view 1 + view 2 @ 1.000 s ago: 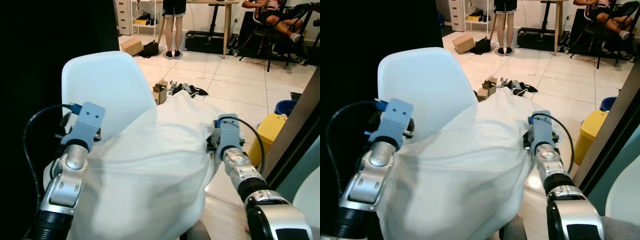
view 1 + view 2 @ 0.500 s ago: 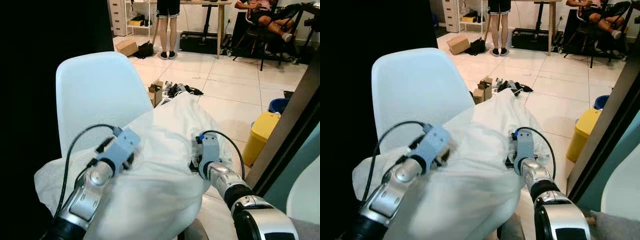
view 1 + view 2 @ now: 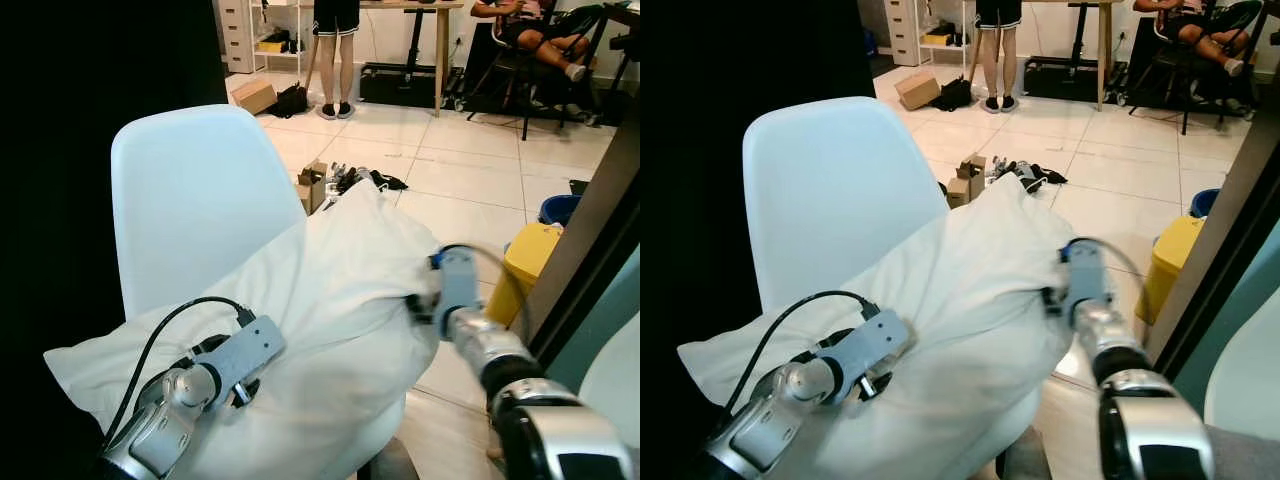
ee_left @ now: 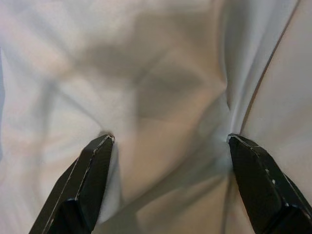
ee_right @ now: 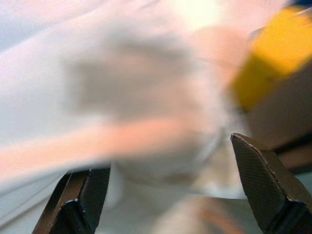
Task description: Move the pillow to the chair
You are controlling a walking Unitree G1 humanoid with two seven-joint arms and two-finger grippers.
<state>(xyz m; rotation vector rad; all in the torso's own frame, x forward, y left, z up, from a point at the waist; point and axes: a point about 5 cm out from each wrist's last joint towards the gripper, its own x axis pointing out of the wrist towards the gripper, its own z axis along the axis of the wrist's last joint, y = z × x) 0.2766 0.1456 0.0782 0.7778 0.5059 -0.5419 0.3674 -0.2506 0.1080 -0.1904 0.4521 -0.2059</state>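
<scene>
From the head camera's left eye, a large white pillow (image 3: 330,300) now lies on the seat of a pale blue chair (image 3: 190,190), leaning against its backrest, with one corner hanging off the near left edge. Half a second ago the pillow sat higher and more bunched between the two arms; it has since sunk and spread across the seat, so the placing looks essentially done. The left gripper (image 3: 240,385) rests on the pillow's near side, its wrist low. The right gripper (image 3: 425,300), blurred with motion, has swung out to the pillow's right edge, near a yellow bin (image 3: 535,260) on the tiled floor.

The right eye gives the same scene: pillow on the chair, and far off a standing person's legs (image 3: 998,50) beside a cardboard box (image 3: 919,88).

In the left wrist view, the left gripper's black fingertips (image 4: 97,156) are spread wide apart, both pressing lightly into creased white fabric but pinching none of it.

In the right wrist view, heavily blurred, the right gripper's fingers (image 5: 258,175) also stand wide apart, with the pillow's white bulge ahead of them and nothing held. Both arms appear to be letting go; pulling clear without dragging the pillow is likely what remains.
</scene>
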